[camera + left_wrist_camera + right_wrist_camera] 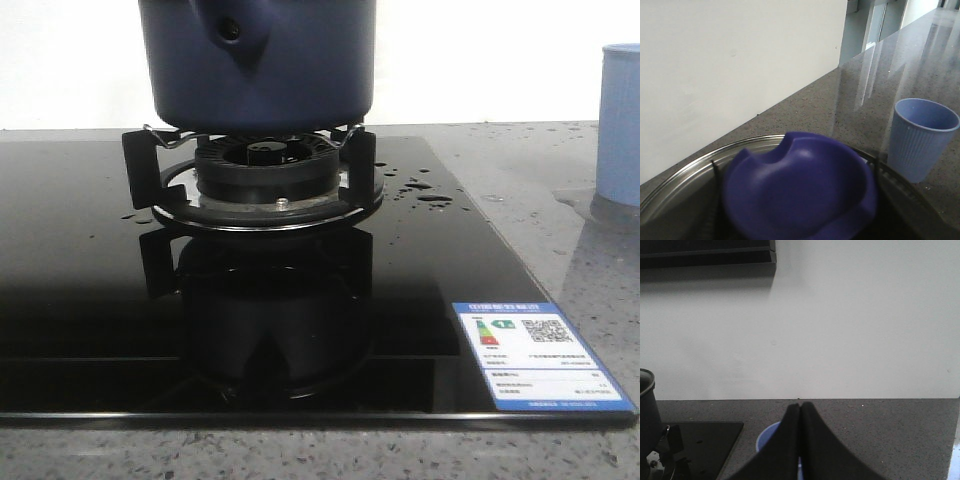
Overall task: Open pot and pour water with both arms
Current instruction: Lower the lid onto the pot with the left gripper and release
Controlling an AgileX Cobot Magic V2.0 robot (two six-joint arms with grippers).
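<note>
The pot (258, 65) sits on the burner (262, 170) of a black glass hob (90, 300), its dark navy wall filling the top of the front view, with the handle stub and its round hole facing the camera. Water drops (420, 190) lie on the glass just right of the burner. A label (535, 355) is stuck on the hob's near right corner. A pale blue cup (620, 125) stands on the grey speckled table (560, 200), to the right of the hob.

In the left wrist view a blurred navy lid (800, 192) fills the lower part, over the pot's steel rim (685, 175), with the cup (921, 140) just beyond. The left jaws show there only as dark blurs on both sides of the navy, so whether they grip the lid I cannot tell.

The right gripper (800, 412) has its jaws pressed together on nothing, above the cup (767, 440), with the pot (647, 410) off to one side.
</note>
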